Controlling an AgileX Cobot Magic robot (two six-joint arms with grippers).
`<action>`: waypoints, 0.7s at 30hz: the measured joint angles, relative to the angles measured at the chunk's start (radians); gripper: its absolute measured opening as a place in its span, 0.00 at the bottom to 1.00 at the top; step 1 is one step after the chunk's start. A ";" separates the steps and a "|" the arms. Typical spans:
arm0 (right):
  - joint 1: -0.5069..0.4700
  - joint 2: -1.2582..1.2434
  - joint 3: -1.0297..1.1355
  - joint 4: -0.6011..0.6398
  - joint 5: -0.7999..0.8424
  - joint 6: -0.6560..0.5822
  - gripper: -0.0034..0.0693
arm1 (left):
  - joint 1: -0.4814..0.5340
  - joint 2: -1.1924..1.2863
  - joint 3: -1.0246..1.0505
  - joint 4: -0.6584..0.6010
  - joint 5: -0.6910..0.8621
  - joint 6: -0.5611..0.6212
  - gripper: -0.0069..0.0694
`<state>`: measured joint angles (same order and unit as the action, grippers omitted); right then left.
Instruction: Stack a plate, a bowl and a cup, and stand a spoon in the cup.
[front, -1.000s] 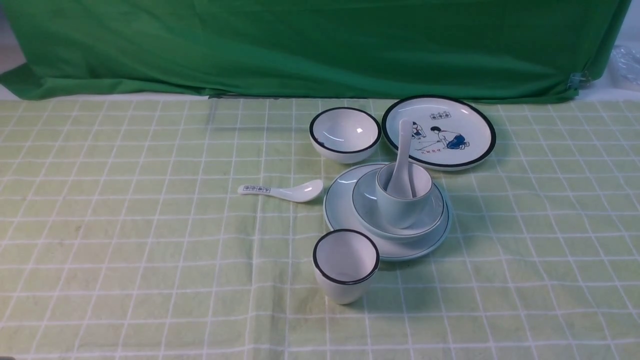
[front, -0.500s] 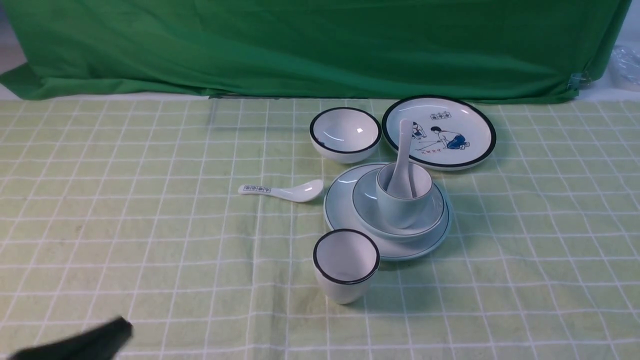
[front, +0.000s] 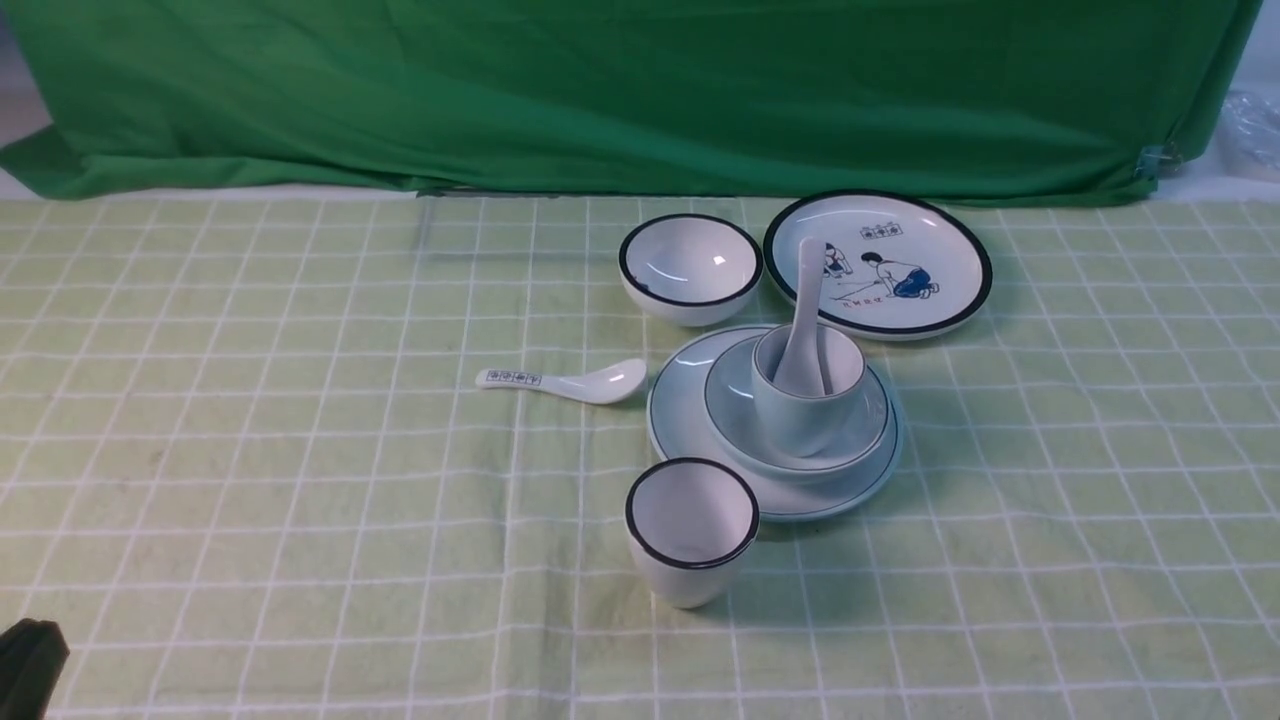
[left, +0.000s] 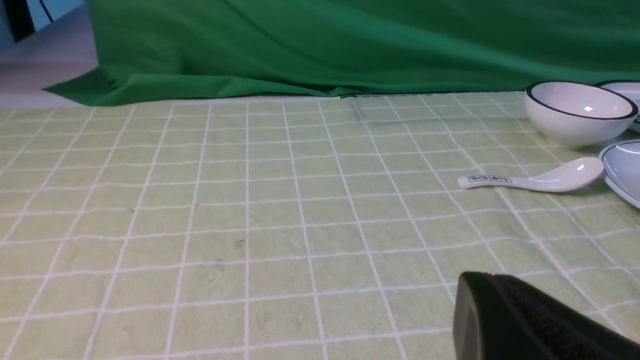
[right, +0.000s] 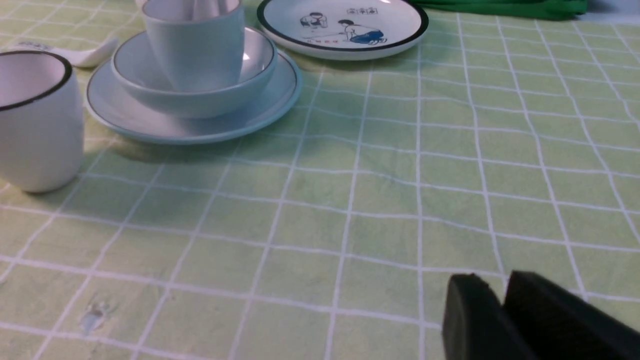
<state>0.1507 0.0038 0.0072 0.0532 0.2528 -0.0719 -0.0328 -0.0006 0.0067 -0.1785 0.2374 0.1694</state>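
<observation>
The pale plate (front: 672, 415) lies right of centre on the checked cloth. The shallow bowl (front: 730, 398) sits on it, and the cup (front: 800, 420) stands in the bowl. Handle up, the plain white spoon (front: 806, 300) leans inside the cup. Only the tip of my left gripper (front: 30, 660) shows at the bottom left corner, far from the stack; in its wrist view the left gripper (left: 470, 292) is shut and empty. The right gripper (right: 501, 289) hovers over bare cloth near the stack's plate (right: 150, 125), its fingertips slightly parted with nothing between them.
A black-rimmed cup (front: 690, 530) stands just in front of the stack, almost touching the plate. Behind are a black-rimmed bowl (front: 690, 265) and a picture plate (front: 880, 265). A spoon with a marked handle (front: 565, 383) lies left of the stack. A green drape (front: 600, 90) closes the back.
The left gripper's dark tip came into the front view at the bottom left, then drew back toward the corner. The stack and other dishes have not moved.
</observation>
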 joint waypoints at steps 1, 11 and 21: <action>0.000 0.000 0.000 0.000 0.000 0.000 0.25 | 0.001 0.000 0.000 0.000 0.000 -0.002 0.09; 0.000 0.000 0.000 0.000 0.000 0.001 0.28 | 0.001 0.000 0.000 0.000 0.000 -0.010 0.09; 0.000 0.000 0.000 0.000 0.000 0.001 0.30 | 0.002 0.000 0.000 0.000 0.000 -0.010 0.09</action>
<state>0.1507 0.0038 0.0072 0.0532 0.2528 -0.0710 -0.0306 -0.0006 0.0067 -0.1785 0.2374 0.1593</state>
